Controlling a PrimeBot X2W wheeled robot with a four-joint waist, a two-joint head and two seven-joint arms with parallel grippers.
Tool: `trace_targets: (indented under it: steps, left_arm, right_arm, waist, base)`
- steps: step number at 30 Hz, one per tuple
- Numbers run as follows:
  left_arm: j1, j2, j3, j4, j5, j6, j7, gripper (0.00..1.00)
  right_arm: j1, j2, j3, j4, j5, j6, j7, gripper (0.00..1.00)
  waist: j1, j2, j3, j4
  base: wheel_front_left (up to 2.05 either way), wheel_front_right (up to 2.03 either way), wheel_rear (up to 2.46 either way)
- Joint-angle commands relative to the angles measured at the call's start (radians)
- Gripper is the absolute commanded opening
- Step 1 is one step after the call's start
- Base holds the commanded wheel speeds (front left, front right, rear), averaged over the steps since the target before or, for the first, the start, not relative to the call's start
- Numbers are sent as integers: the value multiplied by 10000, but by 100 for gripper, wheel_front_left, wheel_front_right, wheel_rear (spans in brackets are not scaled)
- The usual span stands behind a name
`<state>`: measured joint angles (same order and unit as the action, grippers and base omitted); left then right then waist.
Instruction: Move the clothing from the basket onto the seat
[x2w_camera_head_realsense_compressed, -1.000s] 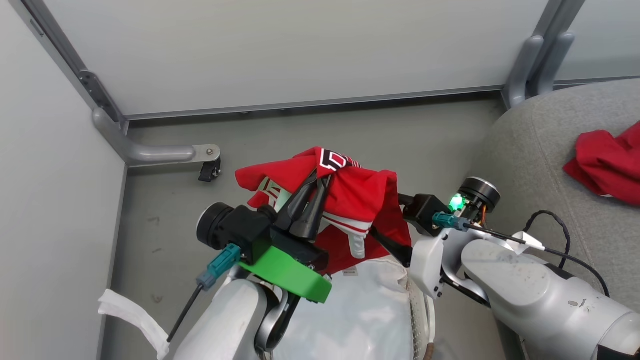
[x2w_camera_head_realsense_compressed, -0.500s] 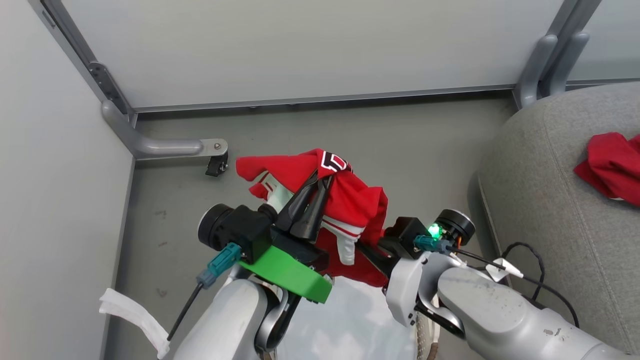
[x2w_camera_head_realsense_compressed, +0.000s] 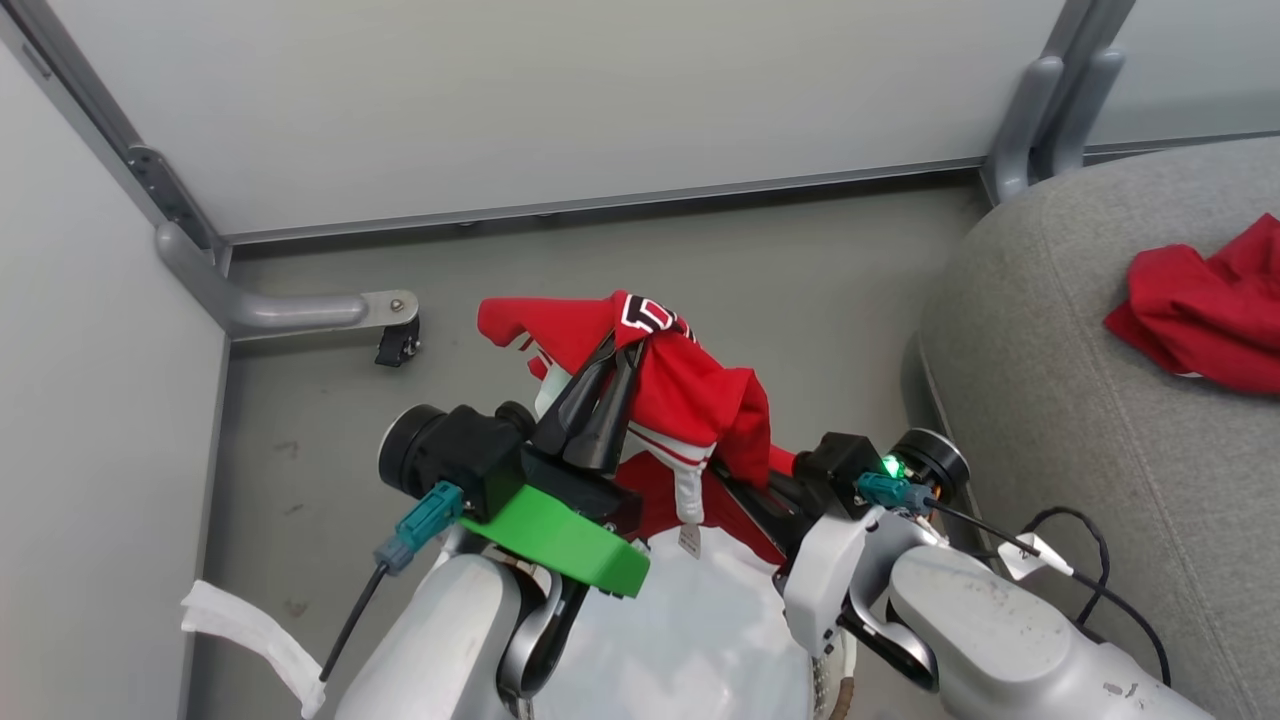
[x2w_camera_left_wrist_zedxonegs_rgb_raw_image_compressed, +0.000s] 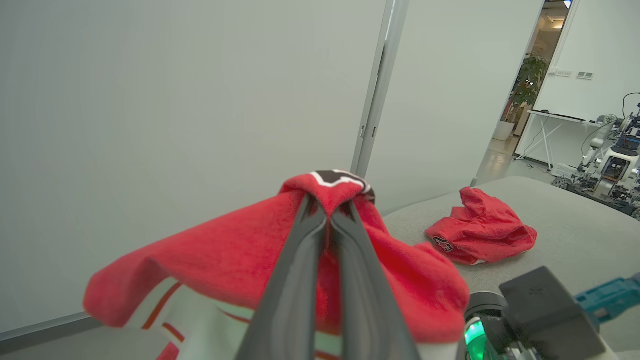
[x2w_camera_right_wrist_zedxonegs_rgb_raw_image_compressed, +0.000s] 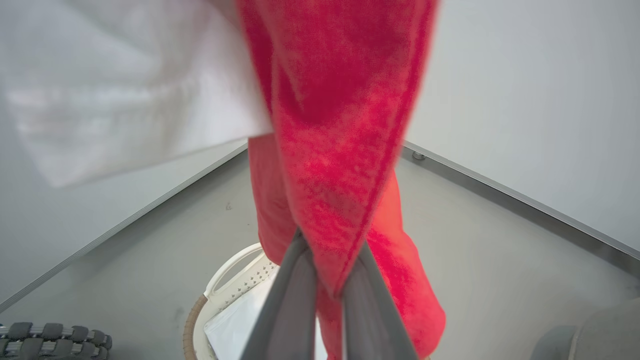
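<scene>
Red jersey with black white-edged letters and white-striped trim hangs in the air over the oval white plastic basket with the tan woven rim, not yet on the large grey fabric seat. From the head view, the left gripper has its two dark fingers pressed together on the bunched top of the cloth. The right gripper, which stood wide a second ago, has now come in under the drape and closed on it. A second red garment already lies on the left part of the seat. In the left wrist view the fingers meet on the lettered fold. In the right wrist view the fingers clamp a hanging red edge, with the tail dangling above the basket. With the jersey held in two places, I'd judge the carry across to the seat can begin.
</scene>
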<state>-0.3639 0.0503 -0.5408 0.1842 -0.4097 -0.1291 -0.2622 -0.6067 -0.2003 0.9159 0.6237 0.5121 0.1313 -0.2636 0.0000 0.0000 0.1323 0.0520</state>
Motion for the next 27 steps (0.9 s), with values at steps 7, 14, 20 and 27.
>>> trace_targets:
  steps: [7, 14, 20, 27]
  left_arm:
    - [311, 14, 228, 216, 405, -30, -25, 100]
    - [478, 14, 434, 264, 523, -30, -24, 100]
    - [421, 17, 499, 228, 665, -30, -25, 100]
    - [211, 51, 464, 331, 833, -30, -24, 100]
  right_arm:
    - [751, 109, -865, -610, -241, -12, -16, 0]
    - [1189, 258, -1472, -1188, -394, -11, -17, 0]
    - [1476, 362, -1912, -1456, -389, -11, -17, 0]
    - [1841, 442, -2582, -1632, -468, -11, -17, 0]
  waist:
    - [0, 0, -229, -899]
    - [0, 0, -203, -2348]
    - [0, 0, 23, -3714]
    - [0, 0, 296, -5001]
  base:
    - [0, 0, 0]
    - [0, 0, 0]
    - [0, 0, 0]
    - [0, 0, 0]
